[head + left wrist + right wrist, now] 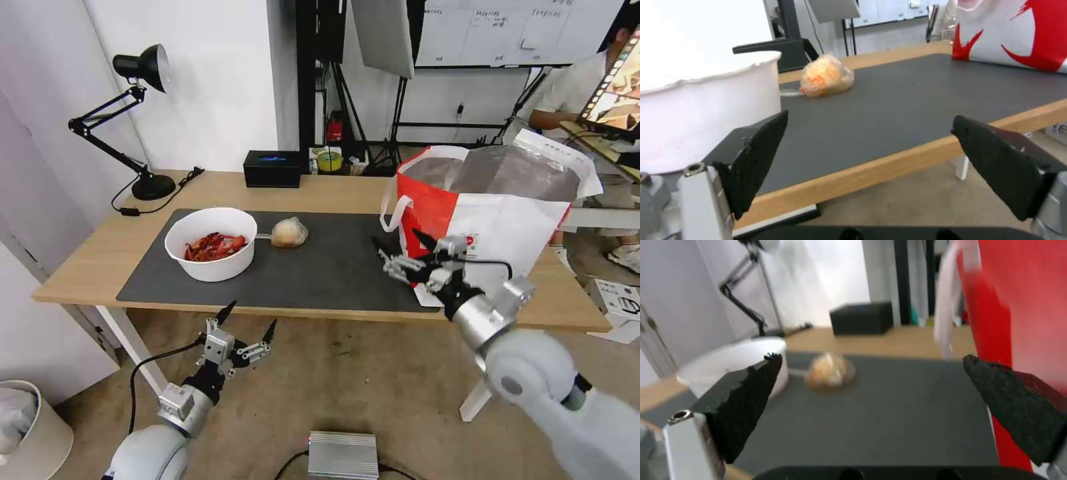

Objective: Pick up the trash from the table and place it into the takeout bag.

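On the table (87,247), a white bowl of red crayfish shells (211,243) stands at the left of the dark grey mat (333,267). Just to its right lies a small clear bag with a beige lump (289,233). The takeout bag (493,207) stands open at the table's right end. My left gripper (252,315) is held open just before the table's front edge, slightly above table height, in front of the bowl (706,110). Above the mat, my right gripper (398,241) is open and holds nothing, close beside the takeout bag's red side (1022,306). It faces the lump bag (830,375).
A black desk lamp (143,120) and a black tissue box (272,168) stand along the table's back. On the floor are a silver box (343,455), a white bin (27,427) at the left and a cardboard box (617,297) at the right.
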You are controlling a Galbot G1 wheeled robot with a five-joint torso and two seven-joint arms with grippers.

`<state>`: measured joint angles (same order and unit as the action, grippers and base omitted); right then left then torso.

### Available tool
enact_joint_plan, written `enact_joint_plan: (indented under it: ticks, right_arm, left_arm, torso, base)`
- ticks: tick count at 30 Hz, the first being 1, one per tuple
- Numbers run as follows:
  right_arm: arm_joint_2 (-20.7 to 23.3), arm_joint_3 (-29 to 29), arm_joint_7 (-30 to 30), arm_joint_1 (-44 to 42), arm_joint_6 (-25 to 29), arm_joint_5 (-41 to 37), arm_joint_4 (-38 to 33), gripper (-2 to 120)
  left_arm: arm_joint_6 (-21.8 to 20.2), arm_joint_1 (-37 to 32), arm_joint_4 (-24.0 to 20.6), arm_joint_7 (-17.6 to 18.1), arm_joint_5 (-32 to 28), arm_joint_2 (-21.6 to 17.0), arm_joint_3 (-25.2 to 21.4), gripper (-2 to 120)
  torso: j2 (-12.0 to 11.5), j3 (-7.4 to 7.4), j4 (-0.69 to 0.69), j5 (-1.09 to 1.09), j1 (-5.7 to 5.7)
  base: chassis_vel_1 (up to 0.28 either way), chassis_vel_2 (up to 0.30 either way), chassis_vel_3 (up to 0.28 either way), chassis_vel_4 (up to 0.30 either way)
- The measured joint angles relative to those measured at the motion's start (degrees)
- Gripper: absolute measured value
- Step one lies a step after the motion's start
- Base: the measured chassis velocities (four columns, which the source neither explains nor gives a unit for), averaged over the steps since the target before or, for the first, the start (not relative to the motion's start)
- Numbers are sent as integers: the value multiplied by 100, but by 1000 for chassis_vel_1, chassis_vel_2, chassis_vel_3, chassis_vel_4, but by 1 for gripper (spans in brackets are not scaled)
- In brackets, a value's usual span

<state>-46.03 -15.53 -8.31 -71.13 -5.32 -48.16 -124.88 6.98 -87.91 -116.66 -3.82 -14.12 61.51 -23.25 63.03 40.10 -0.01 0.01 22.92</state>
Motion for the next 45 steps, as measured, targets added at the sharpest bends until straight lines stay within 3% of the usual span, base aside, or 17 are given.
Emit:
enact_joint_plan:
  ticks: [10,20,45]
  right_arm:
    - [-809,-127,254,-1495,887,1391,192,100]
    - [-1264,-104,223,-2071,1416,2099,416,100]
    - [-1334,67,63,-2023,1428,2163,525,100]
  left_arm:
    - [31,-77,21,-4,38,67,1,100]
    - [76,-118,71,-6,33,34,-83,100]
    - [141,-296,99,-44,30,5,-217,100]
  torso:
    - [0,0,0,0,-1]
    - [0,0,1,-1,0]
    - [0,0,0,-1,0]
  base:
    - [0,0,0,0]
    - [0,0,0,0]
    - [0,0,0,0]
